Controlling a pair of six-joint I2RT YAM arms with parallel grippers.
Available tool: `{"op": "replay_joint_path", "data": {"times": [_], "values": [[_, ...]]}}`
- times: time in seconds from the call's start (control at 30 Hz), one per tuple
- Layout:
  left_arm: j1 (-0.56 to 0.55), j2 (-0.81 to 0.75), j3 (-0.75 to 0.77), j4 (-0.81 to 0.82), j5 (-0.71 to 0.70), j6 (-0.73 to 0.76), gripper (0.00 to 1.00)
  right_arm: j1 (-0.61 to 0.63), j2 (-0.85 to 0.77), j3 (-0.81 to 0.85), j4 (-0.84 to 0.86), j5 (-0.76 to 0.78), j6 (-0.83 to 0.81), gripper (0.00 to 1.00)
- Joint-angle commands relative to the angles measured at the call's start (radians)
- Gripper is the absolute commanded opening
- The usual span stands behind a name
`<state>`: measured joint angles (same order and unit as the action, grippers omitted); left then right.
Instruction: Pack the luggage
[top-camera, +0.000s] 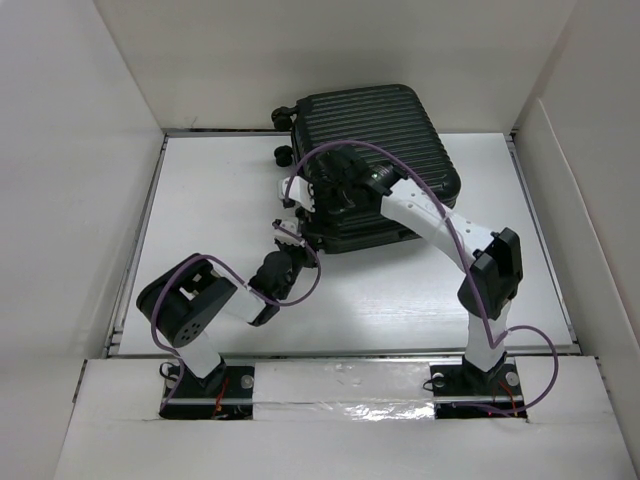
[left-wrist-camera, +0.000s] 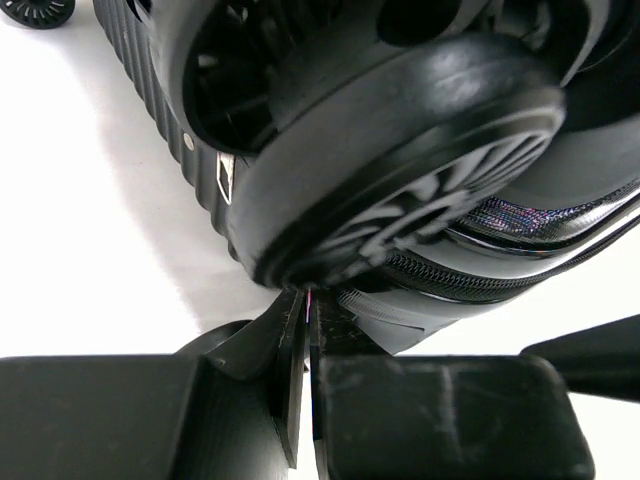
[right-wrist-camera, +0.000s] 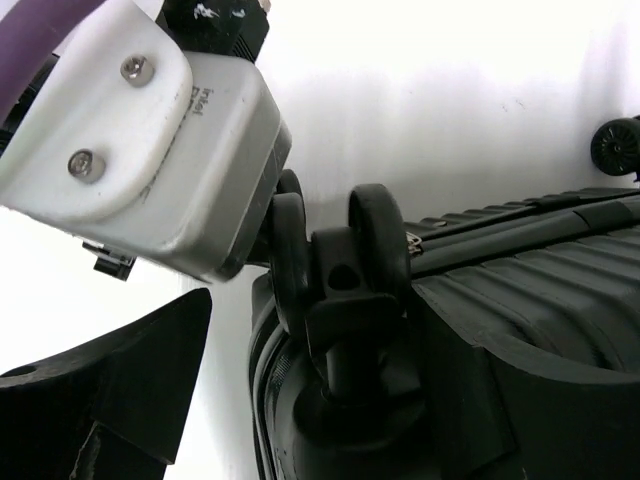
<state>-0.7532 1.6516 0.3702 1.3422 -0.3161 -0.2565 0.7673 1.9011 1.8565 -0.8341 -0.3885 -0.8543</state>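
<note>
The luggage (top-camera: 385, 150) lies closed at the far middle of the worktop (top-camera: 215, 200). My left pincer (left-wrist-camera: 308, 305) is pressed shut just under its near-left wheel (left-wrist-camera: 400, 170). My right pincer (top-camera: 333, 188) hangs over that left side, spread wide and gripping nothing, one finger (right-wrist-camera: 110, 400) clear of the shell.

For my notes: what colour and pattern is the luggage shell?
The luggage is black, ribbed; best in top external view.
</note>
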Motion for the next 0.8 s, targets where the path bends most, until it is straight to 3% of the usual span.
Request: {"op": "replay_joint_path", "data": {"times": [0.0, 0.27, 0.37, 0.4, 0.47, 0.77], "values": [[0.022, -0.033, -0.024, 0.584, -0.028, -0.018, 0.00, 0.006, 0.024, 0.053, -0.051, 0.025, 0.008, 0.84], [0.040, -0.044, -0.027, 0.581, -0.017, -0.021, 0.00, -0.016, 0.119, 0.047, -0.016, 0.048, 0.027, 0.76], [0.040, -0.041, -0.030, 0.586, -0.017, -0.023, 0.00, -0.016, 0.157, 0.069, -0.046, 0.060, 0.029, 0.46], [0.040, -0.041, -0.033, 0.586, -0.017, -0.023, 0.00, -0.026, 0.161, 0.078, -0.060, 0.057, 0.032, 0.24], [0.049, -0.038, -0.036, 0.588, -0.018, -0.021, 0.00, -0.037, 0.139, 0.055, -0.060, 0.022, 0.037, 0.02], [0.094, -0.012, -0.030, 0.615, -0.021, -0.010, 0.00, -0.025, -0.072, -0.339, 0.124, -0.072, 0.115, 0.00]]}}
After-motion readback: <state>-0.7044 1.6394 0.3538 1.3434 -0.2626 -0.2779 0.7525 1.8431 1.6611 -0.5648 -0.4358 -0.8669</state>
